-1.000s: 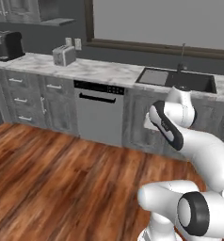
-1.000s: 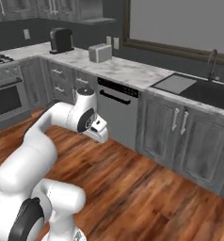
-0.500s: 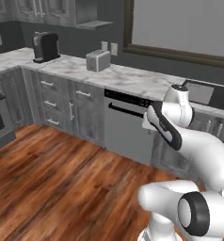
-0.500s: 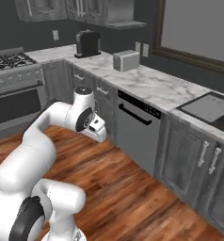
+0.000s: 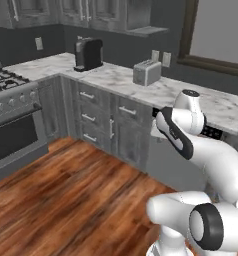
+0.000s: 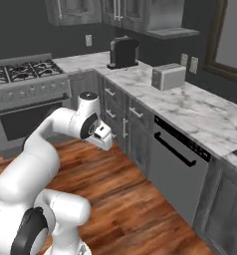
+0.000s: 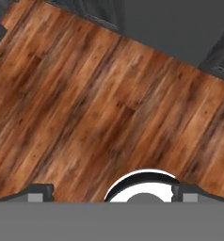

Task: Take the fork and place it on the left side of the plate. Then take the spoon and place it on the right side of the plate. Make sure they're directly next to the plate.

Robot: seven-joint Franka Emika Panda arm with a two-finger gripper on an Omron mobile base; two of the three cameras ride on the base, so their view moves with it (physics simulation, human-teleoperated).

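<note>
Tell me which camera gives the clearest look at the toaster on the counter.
The right base view: the toaster sits near and unobstructed on the marble counter. The left base view shows it smaller and farther back. The hand view looks down at wooden floor.

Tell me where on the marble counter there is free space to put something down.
The marble counter is bare between the coffee machine and the toaster, and along the stretch past the toaster above the dishwasher. The corner beside the stove is tighter, with the coffee machine there.

glossy white arm (image 6: pixel 51 129) (rounded links), dark joints
</note>
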